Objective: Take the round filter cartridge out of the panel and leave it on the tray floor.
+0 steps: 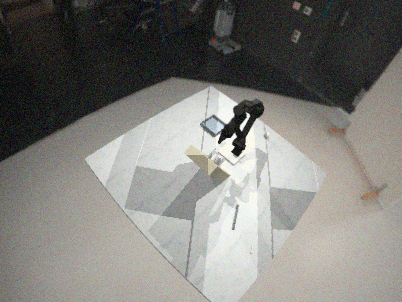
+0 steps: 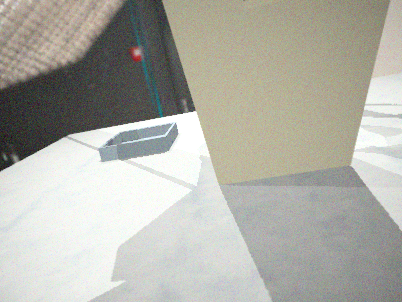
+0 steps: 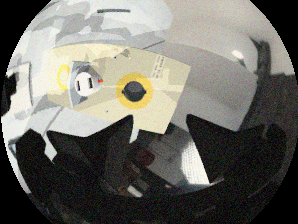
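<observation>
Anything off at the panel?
Yes. The white round two-slot cartridge is out of the yellow-ringed dark round hole, beside a grey plate, not in the blue-grey square tray. Can't tell what supports it.

Claw [image 1: 228,146] [image 3: 160,117] wide open, fingers spread apart.

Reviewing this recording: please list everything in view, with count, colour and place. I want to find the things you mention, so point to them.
Round filter cartridge with two black slots [image 3: 84,84]: one, white, against the grey block in the wrist view; contact unclear
Flat upright service panel [image 1: 194,152] [image 2: 285,90] [image 3: 167,100]: one, cream, on the table
Round opening [image 3: 134,91]: one, dark, in the panel
Painted rings [image 3: 119,91] [image 3: 59,77]: two, yellow, one around the opening
Angular block [image 3: 73,93]: one, grey, at the panel
Shallow tray [image 1: 213,125] [image 2: 142,148]: one, blue-grey, on the table
Thin bar [image 1: 235,217] [image 3: 114,10]: one, dark, on the table
Marbled table [image 1: 120,165] [image 2: 50,225]: one, white-grey
Arm [image 1: 249,106]: one, black
Gripper [image 1: 220,141] [image 3: 160,117]: one, black, open
</observation>
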Robot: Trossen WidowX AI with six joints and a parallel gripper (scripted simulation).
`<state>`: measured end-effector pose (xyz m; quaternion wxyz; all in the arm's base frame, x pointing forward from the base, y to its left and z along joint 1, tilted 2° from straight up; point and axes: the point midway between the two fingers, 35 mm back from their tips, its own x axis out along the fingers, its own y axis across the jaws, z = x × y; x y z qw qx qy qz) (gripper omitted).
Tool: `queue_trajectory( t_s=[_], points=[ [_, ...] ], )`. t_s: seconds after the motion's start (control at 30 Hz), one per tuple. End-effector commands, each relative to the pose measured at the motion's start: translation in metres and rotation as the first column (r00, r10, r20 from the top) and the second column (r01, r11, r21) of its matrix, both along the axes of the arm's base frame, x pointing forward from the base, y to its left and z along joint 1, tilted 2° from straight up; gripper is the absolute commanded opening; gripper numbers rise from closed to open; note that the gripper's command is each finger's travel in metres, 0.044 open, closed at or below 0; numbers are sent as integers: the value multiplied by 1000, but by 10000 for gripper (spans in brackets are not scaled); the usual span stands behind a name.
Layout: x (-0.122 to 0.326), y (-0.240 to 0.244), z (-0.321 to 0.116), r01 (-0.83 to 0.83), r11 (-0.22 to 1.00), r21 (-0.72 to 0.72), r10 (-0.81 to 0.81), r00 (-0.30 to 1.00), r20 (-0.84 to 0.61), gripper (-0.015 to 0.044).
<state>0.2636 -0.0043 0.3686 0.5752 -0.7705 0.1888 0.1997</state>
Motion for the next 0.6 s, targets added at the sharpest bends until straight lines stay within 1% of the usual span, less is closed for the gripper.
queue_trajectory(
  t_s=[0.0, 0.07, 0.13, 0.2, 0.27, 0.33, 0.4, 0.47, 0.57],
  points=[
    [-2, 0, 22, 5, 1000, 2, -5, 1000, 0, 401],
    [-2, 1, 18, 40, 998, 57, -39, 999, -12, 349],
    [-4, 1, 5, 142, 969, 202, -133, 990, -56, 305],
    [-6, 1, -9, 260, 902, 345, -233, 965, -118, 305],
    [-8, 1, -23, 379, 800, 465, -325, 926, -194, 305],
    [-11, 2, -36, 492, 668, 559, -407, 870, -279, 305],
    [-14, 2, -50, 594, 509, 623, -476, 797, -371, 305],
    [-18, 2, -63, 677, 331, 658, -528, 710, -465, 305],
    [-25, 2, -83, 754, 42, 655, -571, 556, -604, 305]
  ],
)
